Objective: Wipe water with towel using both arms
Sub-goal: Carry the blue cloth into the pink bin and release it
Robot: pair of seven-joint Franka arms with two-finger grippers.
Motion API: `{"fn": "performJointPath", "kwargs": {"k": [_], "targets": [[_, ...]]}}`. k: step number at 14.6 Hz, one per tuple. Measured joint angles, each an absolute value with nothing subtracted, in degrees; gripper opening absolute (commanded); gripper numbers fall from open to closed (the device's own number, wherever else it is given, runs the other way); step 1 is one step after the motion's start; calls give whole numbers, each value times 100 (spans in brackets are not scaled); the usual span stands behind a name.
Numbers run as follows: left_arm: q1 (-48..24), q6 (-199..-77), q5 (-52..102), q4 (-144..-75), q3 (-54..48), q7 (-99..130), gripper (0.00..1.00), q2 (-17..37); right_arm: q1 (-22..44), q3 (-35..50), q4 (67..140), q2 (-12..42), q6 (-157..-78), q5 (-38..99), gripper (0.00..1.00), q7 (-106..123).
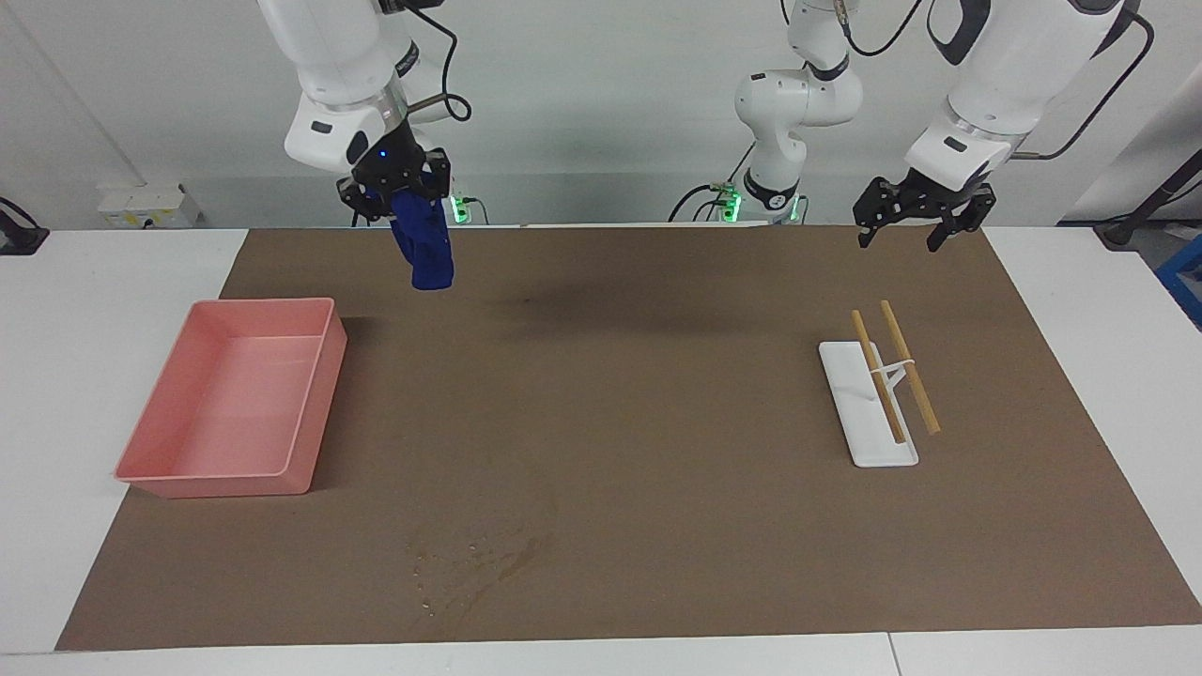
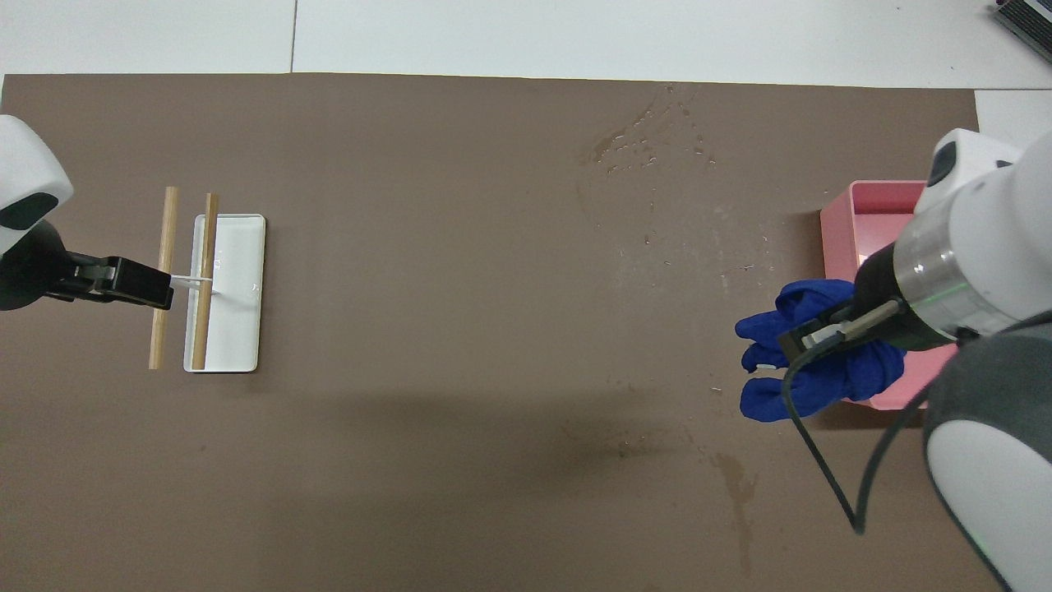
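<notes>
Water droplets point(image 1: 470, 563) glisten on the brown mat point(image 1: 620, 451) covering the white worktop point(image 1: 94, 310), at the mat's edge farthest from the robots, in a scattered wet patch that also shows in the overhead view point(image 2: 649, 144). Nearer the robots, at the right arm's end of the mat, sits an empty pink tray point(image 1: 315, 413). Raised in the air over the mat beside that tray, the right pincer point(image 1: 394, 188) grips the navy-blue towel point(image 1: 424, 246), which hangs down from its fingers as a crumpled bundle clear of the surface; from above the towel point(image 2: 789, 374) overlaps the tray's rim. At the left arm's end of the mat lies a white rectangular stand point(image 1: 869, 408) with two wooden sticks point(image 1: 906, 376) resting across its small raised support. The left pincer point(image 1: 916, 230) hangs in the air above the mat near that stand, holding nothing, its black fingers spread apart.
</notes>
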State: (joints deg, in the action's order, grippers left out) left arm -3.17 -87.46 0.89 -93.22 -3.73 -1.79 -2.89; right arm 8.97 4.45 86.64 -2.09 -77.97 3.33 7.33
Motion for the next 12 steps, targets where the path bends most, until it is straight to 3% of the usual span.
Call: {"fn": "performJointPath", "kwargs": {"k": [6,12], "targets": [[-317,-8746,89,-9322,-373,-179,100,-289,271,316,8745,-389,-7767,-288,0,2140],[-317,-8746,89,-9322,-373,-179,100,-289,-815,266,9773,-408,-9803,-739,0,4725]]}}
